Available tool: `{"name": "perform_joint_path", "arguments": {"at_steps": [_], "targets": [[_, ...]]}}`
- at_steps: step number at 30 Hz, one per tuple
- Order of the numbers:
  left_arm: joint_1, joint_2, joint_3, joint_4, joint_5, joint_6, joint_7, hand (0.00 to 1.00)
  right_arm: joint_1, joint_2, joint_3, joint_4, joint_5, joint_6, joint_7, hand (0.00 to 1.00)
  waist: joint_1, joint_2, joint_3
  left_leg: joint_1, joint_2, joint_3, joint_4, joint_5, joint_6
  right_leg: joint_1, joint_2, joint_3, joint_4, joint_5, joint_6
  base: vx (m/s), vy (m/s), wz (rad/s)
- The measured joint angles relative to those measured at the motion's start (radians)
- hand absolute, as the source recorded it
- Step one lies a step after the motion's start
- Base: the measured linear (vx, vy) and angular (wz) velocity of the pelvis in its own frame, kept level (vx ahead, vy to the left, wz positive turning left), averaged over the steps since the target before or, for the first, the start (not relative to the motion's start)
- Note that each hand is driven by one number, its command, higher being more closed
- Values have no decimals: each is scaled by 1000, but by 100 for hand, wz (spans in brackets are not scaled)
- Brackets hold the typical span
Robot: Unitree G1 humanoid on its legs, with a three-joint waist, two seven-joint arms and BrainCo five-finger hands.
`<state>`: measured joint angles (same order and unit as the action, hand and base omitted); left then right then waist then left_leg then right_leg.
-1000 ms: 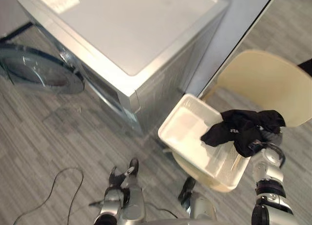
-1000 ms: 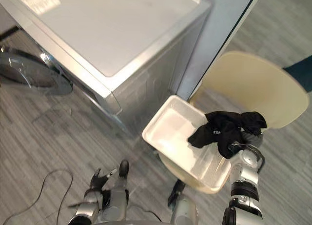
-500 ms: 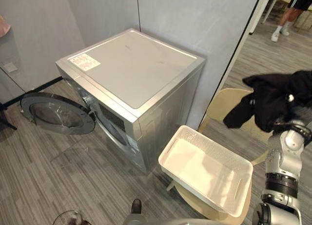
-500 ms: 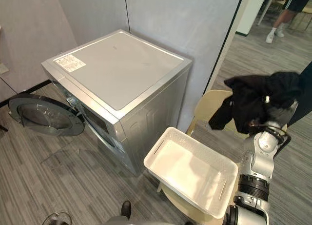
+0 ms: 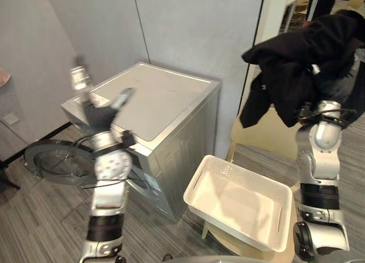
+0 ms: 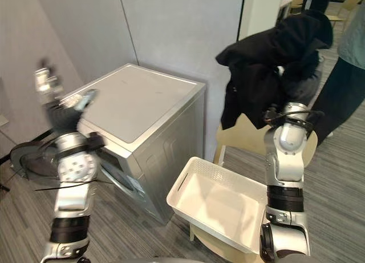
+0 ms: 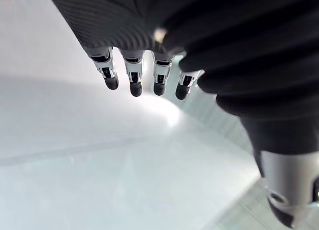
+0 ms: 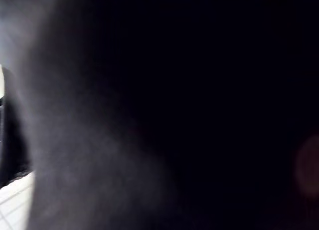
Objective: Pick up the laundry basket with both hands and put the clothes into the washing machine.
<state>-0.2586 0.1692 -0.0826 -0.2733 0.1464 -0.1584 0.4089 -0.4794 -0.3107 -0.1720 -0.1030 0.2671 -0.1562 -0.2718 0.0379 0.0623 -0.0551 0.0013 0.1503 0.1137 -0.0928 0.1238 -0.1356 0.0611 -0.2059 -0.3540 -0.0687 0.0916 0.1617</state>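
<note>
My left hand [image 5: 98,112] hangs spread above the washing machine [image 5: 165,97]. My right hand [image 5: 315,71], buried in the black garment [image 5: 291,63], holds it high right of the laundry basket [image 5: 197,183]; grip I cannot tell.

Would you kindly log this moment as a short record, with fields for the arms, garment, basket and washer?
Left hand: open, up over the washer top
Garment: black, draped on the raised right arm, hanging clear of the basket
Basket: white, empty, on a beige chair
Washer door: open
Person: standing behind the right arm
</note>
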Motion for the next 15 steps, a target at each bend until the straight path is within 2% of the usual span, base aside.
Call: {"name": "perform_joint_path", "arguments": {"at_steps": [2,3,6,11,15], "targets": [[-46,-2,-116,25,-17,-11,-57,0,-1,27,30,-43,9,-15,17,100,-16,0,0,5,3,15,0,-3,0,-9,1,17,4,0,-1,5,-13,-31],[-100,-14,-193,93,-65,-23,-115,0,-9,53,59,-61,15,-26,25,100,-26,0,1,9,5,27,0,-3,0,-18,2,29,9,0,-1,-4,-13,-24],[-222,-64,-301,305,-164,-21,-184,0,-15,82,115,-80,22,-32,39,100,-46,2,3,13,6,41,-1,-4,-2,-31,2,51,15,2,-3,-22,-10,-21],[-346,-109,-394,490,-257,20,-234,0,-21,115,210,-80,56,-31,60,100,-76,3,9,14,8,80,-2,-5,-2,-62,4,88,15,13,-10,-30,-6,-24],[-436,-134,-419,557,-286,39,-233,0,-21,127,231,-80,78,-31,73,100,-83,2,10,15,8,93,-2,-5,-2,-73,6,108,15,19,-9,-21,-6,-15]]}}
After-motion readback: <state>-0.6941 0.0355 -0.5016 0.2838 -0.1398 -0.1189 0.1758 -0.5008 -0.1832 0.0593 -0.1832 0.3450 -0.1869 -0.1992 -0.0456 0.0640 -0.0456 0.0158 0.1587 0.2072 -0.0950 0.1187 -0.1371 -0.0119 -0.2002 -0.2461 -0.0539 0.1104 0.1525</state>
